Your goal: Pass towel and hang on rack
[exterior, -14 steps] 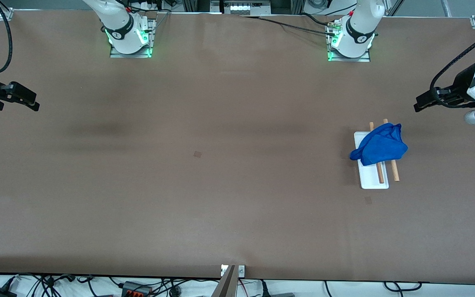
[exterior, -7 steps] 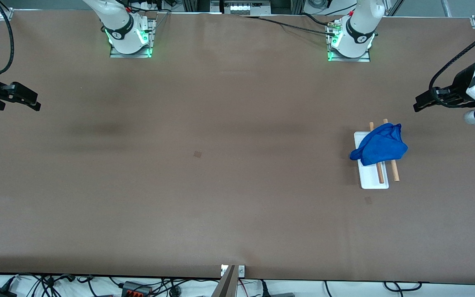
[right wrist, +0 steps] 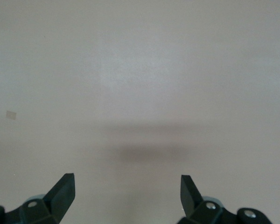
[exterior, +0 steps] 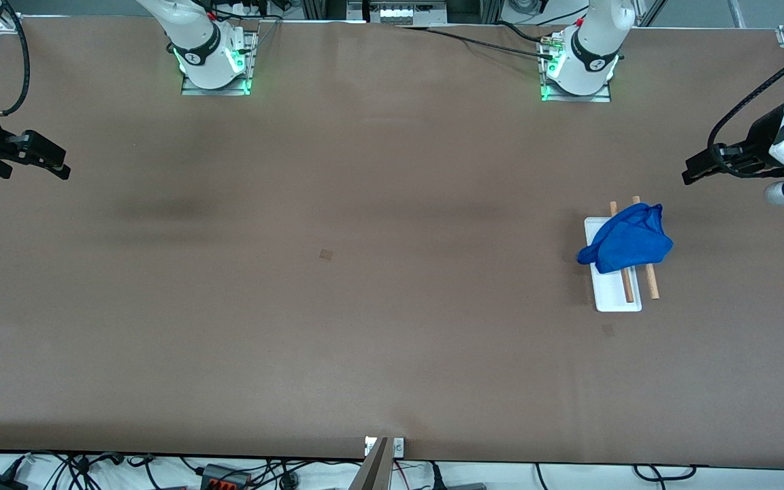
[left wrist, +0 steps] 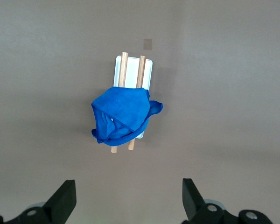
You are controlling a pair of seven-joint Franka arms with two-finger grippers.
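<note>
From my seat, the towel (exterior: 627, 243) covers the middle of the rack (exterior: 615, 294) rods and its white base. Both arms run off the front view's side edges; wrist views crop each gripper's fingers at the bottom edge.

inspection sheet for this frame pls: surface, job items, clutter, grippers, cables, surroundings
Surface: brown table, bare apart from two small tape marks.
Job items: blue towel draped in a bunch over both rods of the rack, toward the left arm's end; rod ends stick out on both sides.
Clutter: nothing seen.
Grippers: left gripper open, empty, in the air at the left arm's end, not over the rack. Right gripper open, empty, in the air at the right arm's end.
Cables: black cable on the table by the left arm's base.
Surroundings: cable tangle below the table edge nearest the front camera.
</note>
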